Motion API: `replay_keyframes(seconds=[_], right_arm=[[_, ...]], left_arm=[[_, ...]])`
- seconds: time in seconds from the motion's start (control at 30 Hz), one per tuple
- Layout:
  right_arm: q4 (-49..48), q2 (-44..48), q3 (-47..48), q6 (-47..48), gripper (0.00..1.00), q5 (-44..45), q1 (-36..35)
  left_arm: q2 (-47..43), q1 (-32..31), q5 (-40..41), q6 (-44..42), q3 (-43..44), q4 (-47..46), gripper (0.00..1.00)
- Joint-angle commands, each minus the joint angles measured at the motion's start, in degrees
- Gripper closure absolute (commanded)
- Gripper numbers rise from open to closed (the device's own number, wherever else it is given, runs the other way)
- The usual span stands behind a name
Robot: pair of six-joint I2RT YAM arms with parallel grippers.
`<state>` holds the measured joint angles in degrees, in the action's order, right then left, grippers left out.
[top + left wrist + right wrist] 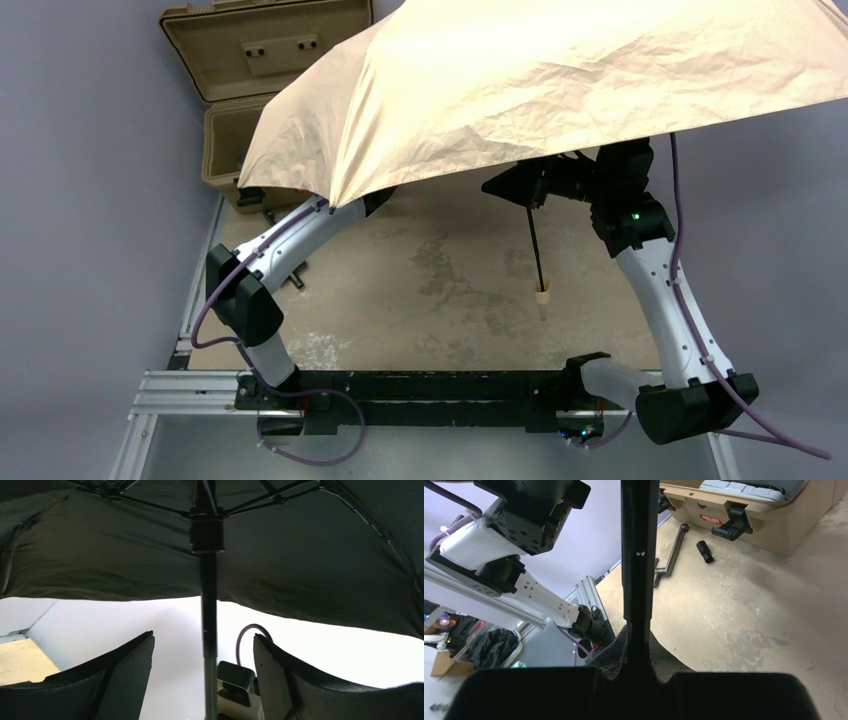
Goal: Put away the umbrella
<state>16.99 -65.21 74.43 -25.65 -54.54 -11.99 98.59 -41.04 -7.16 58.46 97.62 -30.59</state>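
Observation:
The umbrella (560, 70) is spread open, and its beige canopy covers the far half of the table. Its dark shaft (537, 250) slants down to a pale wooden handle (542, 293) hanging over the table. My right gripper (535, 185) is shut on the shaft just under the canopy; in the right wrist view the shaft (639, 555) runs up out of the closed right gripper (641, 650). My left gripper (204, 645) is open under the canopy's dark underside (310, 560). The shaft (208, 630) passes between its fingers (135, 665) with a gap on each side, below the runner (206, 530). From above, the canopy hides the left gripper.
A tan hard case (240, 60) stands open at the far left, partly under the canopy; the right wrist view shows its latched front (744, 515). A metal rod tool (671, 555) and a small black cylinder (705, 551) lie on the table near it.

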Motion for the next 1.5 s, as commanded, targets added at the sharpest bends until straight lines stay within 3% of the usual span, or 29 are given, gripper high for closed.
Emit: replay_keyframes(seconds=[0.0,0.43,0.57,0.63,0.77,0.9,1.0,1.13,1.47], right_arm=[[-3.18,1.04,1.04,3.76,1.0,0.08,-0.42],[-1.91,1.29,0.66,6.16,1.0,1.46,-0.9],[-1.34,1.28,1.0,6.93,1.0,2.15,-0.93],[-1.04,1.44,1.14,7.39,1.0,2.67,-0.88],[-0.43,1.99,1.37,9.96,0.99,4.19,-0.9],[-0.64,1.42,2.95,14.38,0.66,0.19,-0.88],[-1.45,-0.93,6.31,14.54,0.52,-3.28,-0.92],[-2.29,-4.87,9.82,12.18,0.5,-6.32,-0.91],[-5.65,-8.49,13.11,5.47,0.52,-9.75,-0.93]], left_arm=[[0.12,-0.04,-2.61,4.1,0.68,-6.63,0.33],[2.4,-1.08,-5.03,4.45,4.91,-1.27,0.54],[2.19,-1.15,-5.63,4.34,4.52,-0.99,0.73],[1.8,-1.15,-5.71,4.22,4.23,-0.94,1.0],[-0.99,-1.2,-3.74,2.94,1.1,-0.39,1.0],[-5.28,-2.82,1.53,0.35,-2.7,1.72,1.0],[-7.26,-4.06,4.12,0.7,-4.83,2.01,1.0],[-10.87,-4.49,6.88,-0.12,-8.53,0.5,1.0],[-14.91,-4.11,1.85,-0.84,-9.42,1.91,1.0]])
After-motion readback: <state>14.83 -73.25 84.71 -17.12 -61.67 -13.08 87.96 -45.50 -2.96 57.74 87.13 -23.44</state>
